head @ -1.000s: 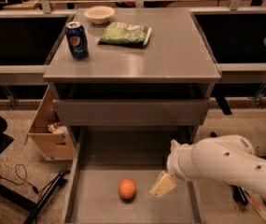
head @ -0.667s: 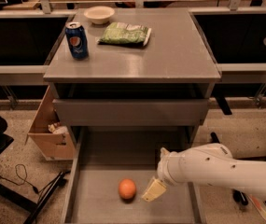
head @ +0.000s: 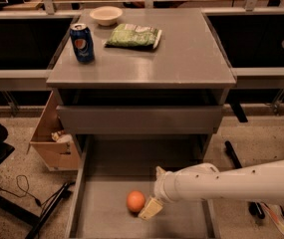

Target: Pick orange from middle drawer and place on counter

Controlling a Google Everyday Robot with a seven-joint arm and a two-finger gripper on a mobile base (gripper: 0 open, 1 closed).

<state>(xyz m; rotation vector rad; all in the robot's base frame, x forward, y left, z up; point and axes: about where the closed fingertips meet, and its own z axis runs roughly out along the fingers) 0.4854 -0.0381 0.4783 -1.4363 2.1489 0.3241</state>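
The orange lies on the bare floor of the pulled-out middle drawer, near the middle of the tray. My gripper is down inside the drawer, just to the right of the orange and nearly touching it, at the end of my white arm, which comes in from the right. The counter is the grey top of the cabinet above.
On the counter stand a blue soda can, a pale bowl and a green snack bag. The closed upper drawer front overhangs the back of the open drawer. A cardboard box sits on the floor at the left.
My gripper and arm have moved left across the drawer, from well right of the orange to right beside it. The orange has not moved.
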